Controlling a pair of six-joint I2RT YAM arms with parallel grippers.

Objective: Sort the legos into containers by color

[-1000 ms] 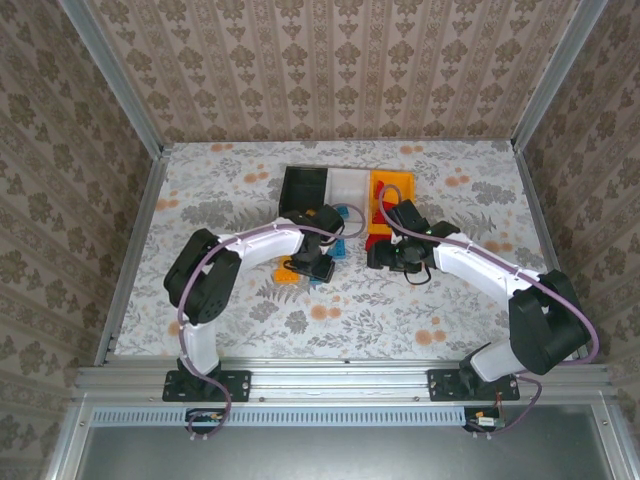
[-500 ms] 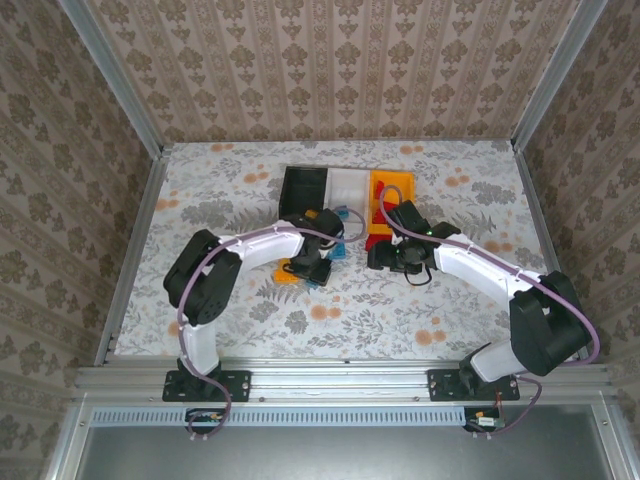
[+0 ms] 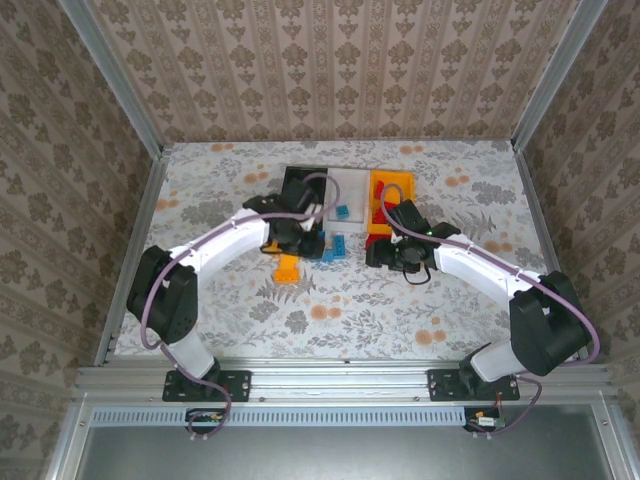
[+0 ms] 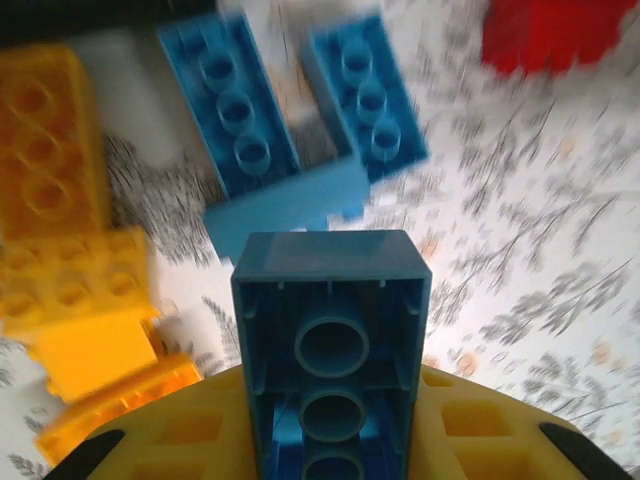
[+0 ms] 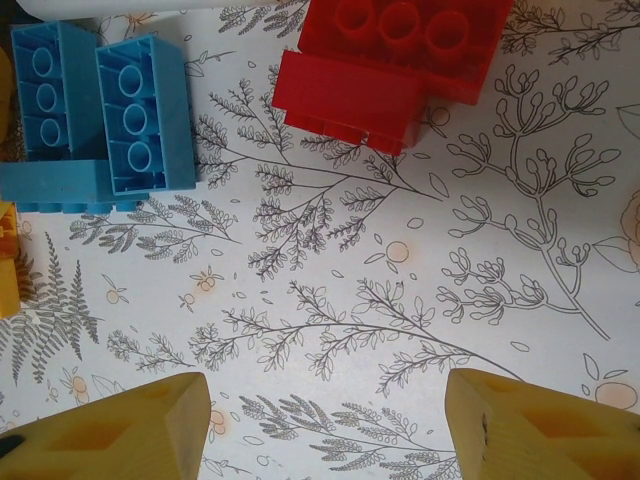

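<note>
- Over the table's (image 3: 200,300) left-centre, left claw (image 3: 298,233) is clamped on a blue brick (image 4: 330,345), lifted just beside the black bin (image 3: 304,183).
- Best move, I judge: carry it level to the white bin (image 3: 350,183), where a blue piece (image 3: 343,212) lies, and release low inside the rim.
- Below the bins' front edges lie loose blue bricks (image 5: 95,110), several orange bricks (image 3: 288,268) and a red brick (image 5: 395,60); pass above them.
- Farther right, right claw (image 5: 320,420) hovers parted and empty near the red brick, close to the orange-yellow bin (image 3: 392,180); room between the arms looks tight.
</note>
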